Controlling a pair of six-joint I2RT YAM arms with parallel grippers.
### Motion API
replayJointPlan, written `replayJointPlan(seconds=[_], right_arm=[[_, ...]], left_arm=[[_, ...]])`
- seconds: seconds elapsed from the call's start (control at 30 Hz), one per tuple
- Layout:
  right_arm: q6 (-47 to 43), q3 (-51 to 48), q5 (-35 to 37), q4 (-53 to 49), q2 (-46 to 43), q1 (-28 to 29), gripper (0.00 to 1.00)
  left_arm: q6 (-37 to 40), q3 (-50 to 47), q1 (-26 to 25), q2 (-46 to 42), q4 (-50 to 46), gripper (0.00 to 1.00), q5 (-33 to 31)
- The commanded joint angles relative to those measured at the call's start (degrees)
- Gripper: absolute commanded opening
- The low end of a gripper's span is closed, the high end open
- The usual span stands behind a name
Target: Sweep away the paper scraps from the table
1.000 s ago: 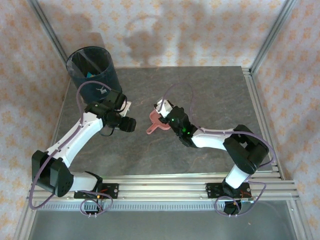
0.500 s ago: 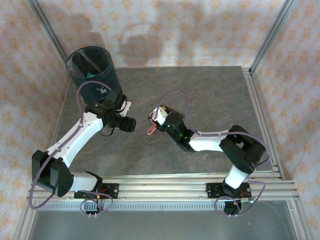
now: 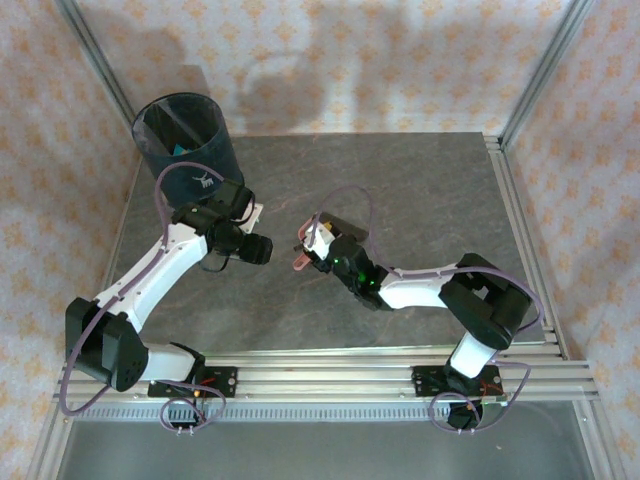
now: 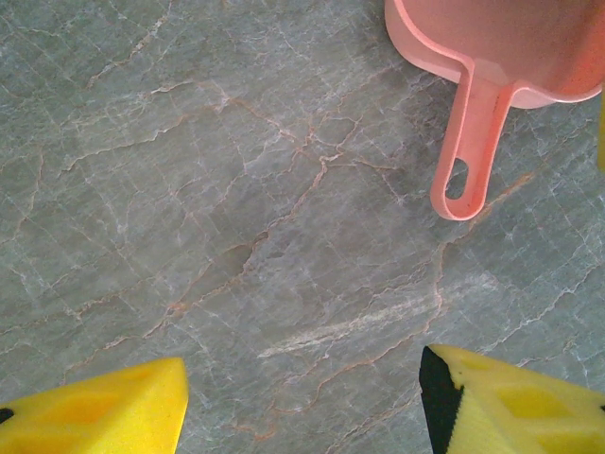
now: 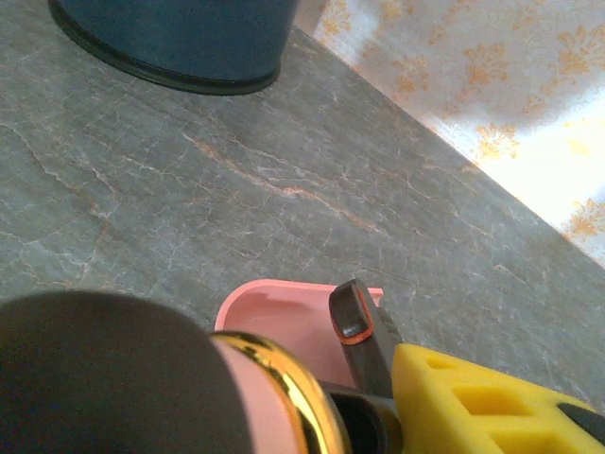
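The dark grey stone tabletop [image 3: 420, 190] fills the space between the aluminium rails. At its far-left corner stands a dark blue bin [image 3: 190, 135]. Near the middle, the left pincer [image 4: 302, 383] hovers released, with its yellow fingers [image 4: 104, 411] well apart over bare stone. The right pincer [image 3: 312, 240] hovers over a pink dustpan [image 4: 492, 28] that lies on the tabletop. This pincer does not grip the dustpan. Of the paper scraps [image 3: 178, 150], one small teal piece shows inside the bin.
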Motion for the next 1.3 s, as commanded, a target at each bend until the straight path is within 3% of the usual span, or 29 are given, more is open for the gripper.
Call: replayJointPlan(seconds=[0.0,0.27,0.57,1.27], right_arm=[[3.7,-1.5,-0.5,-2.0,-1.0,0.6,0.5],[5.2,-2.8,0.0,-0.5,0.3,0.6,0.54],[5.1,-4.0,-1.2,-0.2,0.6,1.0,0.67],[4.6,-3.4,-3.6,-5.8,2.0,1.5,0.74]], left_arm=[[0.4,0.0,0.5,0.2,-0.5,0.67,-0.1],[0.6,-0.1,0.5,0.3,-0.5,0.67,-0.1],[0.7,-0.1,0.5,0.1,-0.4,0.69,-0.1],[1.0,-0.4,0.5,-0.1,-0.2,0.72,0.1]])
